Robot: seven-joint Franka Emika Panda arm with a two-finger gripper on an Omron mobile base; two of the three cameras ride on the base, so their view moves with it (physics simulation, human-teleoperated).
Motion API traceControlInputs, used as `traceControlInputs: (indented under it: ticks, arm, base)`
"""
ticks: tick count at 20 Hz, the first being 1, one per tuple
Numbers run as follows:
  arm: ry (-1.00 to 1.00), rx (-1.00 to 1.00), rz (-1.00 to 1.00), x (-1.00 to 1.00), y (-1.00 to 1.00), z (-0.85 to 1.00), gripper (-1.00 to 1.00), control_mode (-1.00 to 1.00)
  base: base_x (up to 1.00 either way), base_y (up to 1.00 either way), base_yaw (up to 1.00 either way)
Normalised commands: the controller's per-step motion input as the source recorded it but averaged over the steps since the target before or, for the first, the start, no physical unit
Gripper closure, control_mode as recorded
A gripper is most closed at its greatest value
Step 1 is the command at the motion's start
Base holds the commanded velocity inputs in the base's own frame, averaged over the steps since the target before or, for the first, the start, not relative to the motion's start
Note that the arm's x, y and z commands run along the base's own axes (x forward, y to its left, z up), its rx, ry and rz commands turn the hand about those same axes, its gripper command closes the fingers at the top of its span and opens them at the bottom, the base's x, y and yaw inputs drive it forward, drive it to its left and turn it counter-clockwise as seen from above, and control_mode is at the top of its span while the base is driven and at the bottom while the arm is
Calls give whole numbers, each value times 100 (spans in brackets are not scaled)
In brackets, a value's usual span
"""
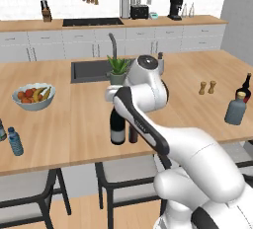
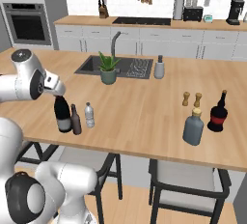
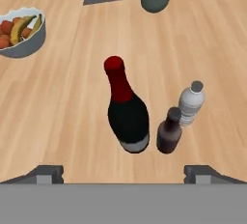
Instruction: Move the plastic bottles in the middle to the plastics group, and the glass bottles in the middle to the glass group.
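We see the gripper [image 3: 123, 172] wide open, holding nothing, above the wine bottle [image 3: 126, 114]. Brown bottle [image 3: 169, 131] and clear water bottle [image 3: 192, 103] stand beside it near the counter's [image 2: 144, 117] front edge.

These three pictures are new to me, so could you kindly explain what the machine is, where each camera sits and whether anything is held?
It is a white robot arm on a driving base, in a rendered kitchen. Two pictures come from cameras on the base, behind the arm to its left and right. The third looks along the gripper, whose jaws stand open and hold nothing.

On the wooden counter, right under the hand, stand a wine bottle, a brown bottle and a clear water bottle. Further right stand a grey bottle, a red-banded bottle and two mills. At the left edge is a blue bottle, and there are a fruit bowl, a plant and a sink.
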Motion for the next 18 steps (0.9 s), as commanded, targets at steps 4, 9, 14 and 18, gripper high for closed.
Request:
traceControlInputs:
  ticks: [4, 9, 14, 18]
  arm:
    - [2, -6, 3, 52, 0, 0, -100, -100]
    - [0, 0, 9, 33, 7, -17, -100, -100]
    - [2, -5, 14, 32, 21, -17, -100, -100]
    - [6, -8, 7, 12, 17, -21, -100, -100]
  base:
    - [0, 0, 0]
    - [0, 0, 0]
    - [0, 0, 0]
    - [0, 0, 0]
